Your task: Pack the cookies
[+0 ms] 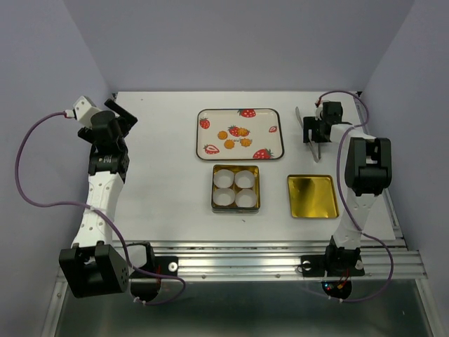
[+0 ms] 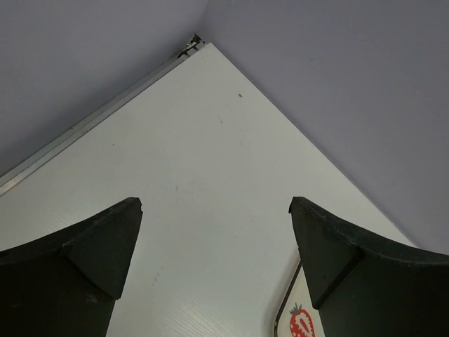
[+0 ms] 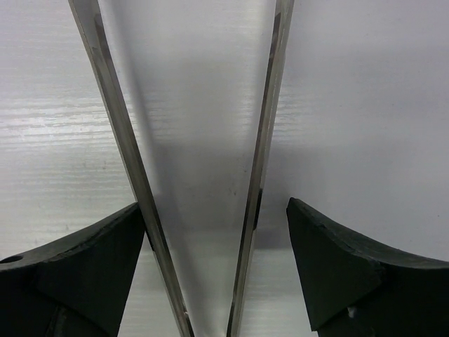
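Several small round orange cookies lie in the middle of the strawberry-printed tray at the back. In front of the tray stands a square tin holding white pleated paper cups. My right gripper is at the back right, low over metal tongs. In the right wrist view the two tong arms run between my open fingers. The left finger touches the left arm; the right finger stands apart from the right arm. My left gripper hovers open and empty at the back left, over bare table.
A gold square lid lies upturned to the right of the tin. A corner of the tray shows beside my left gripper's right finger. Grey walls close the table at the back and both sides.
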`<state>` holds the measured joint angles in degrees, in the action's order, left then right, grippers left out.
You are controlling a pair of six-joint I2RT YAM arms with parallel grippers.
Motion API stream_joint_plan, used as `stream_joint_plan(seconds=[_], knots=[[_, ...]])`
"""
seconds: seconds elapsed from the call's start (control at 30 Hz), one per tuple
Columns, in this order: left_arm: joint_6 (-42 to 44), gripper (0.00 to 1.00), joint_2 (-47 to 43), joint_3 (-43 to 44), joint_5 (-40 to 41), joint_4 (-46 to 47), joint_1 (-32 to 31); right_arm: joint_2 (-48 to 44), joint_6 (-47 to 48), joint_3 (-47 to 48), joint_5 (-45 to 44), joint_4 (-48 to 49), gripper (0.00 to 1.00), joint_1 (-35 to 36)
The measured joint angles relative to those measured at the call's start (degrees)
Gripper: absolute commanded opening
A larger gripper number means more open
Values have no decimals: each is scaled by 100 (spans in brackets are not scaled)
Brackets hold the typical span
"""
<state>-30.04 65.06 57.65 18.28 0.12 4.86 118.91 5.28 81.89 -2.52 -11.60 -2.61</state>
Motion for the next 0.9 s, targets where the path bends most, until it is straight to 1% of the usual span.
stream_joint_plan(seconds=[0.07, 0.1, 0.17, 0.2, 0.23, 0.3, 0.43, 0.47, 0.57, 0.73, 0.77, 0.9], knots=[[-2, 99, 0, 0, 22, 0, 0, -4, -61, -35, 33, 39, 82, 0], [-2, 99, 0, 0, 22, 0, 0, -4, -83, -44, 50, 55, 76, -2], [-2, 99, 0, 0, 33, 0, 0, -4, -160, -68, 107, 79, 75, -4], [-2, 99, 0, 0, 37, 0, 0, -4, -195, -72, 127, 96, 71, -2], [-2, 99, 0, 0, 37, 0, 0, -4, -212, -76, 129, 103, 71, -2], [-2, 99, 0, 0, 39, 0, 0, -7, -262, -109, 138, 162, 66, -2], [-2, 99, 0, 0, 50, -2, 0, -31, -352, -168, 136, 225, 63, -2], [-2, 99, 0, 0, 57, 0, 0, -46, -374, -208, 114, 269, 60, -2], [-2, 99, 0, 0, 63, -2, 0, -94, -439, -302, -46, 350, 44, -2], [-4, 99, 0, 0, 66, 0, 0, -208, -509, -437, -225, 332, 40, 28], [-7, 99, 0, 0, 66, 0, 0, -227, -509, -450, -249, 308, 36, 33], [-9, 99, 0, 0, 42, 0, 0, -326, -509, -457, -280, 70, 33, 33]])
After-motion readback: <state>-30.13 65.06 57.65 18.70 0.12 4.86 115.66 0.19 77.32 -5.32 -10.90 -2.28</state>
